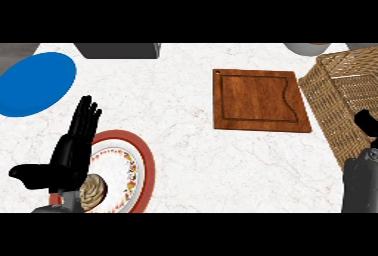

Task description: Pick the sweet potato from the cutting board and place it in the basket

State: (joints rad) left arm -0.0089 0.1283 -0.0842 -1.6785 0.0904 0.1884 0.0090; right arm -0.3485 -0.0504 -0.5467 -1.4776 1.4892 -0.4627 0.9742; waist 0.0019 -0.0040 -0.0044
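The brown wooden cutting board (260, 100) lies right of centre with nothing on it. No sweet potato shows anywhere. Along the right edge stands the woven wicker basket (343, 95). My right hand (363, 124) hangs over the basket's near side at the view's right edge; only a small black part of it shows above the grey forearm, and whatever it may hold is hidden. At the lower left my left hand (74, 145) rests open, fingers up, over a plate's left rim.
A red-rimmed patterned plate (140, 167) with a brown swirled pastry (94, 192) sits at the lower left. A blue plate (33, 82) lies at the far left. A grey box (118, 50) and a bowl (306, 48) stand along the back edge.
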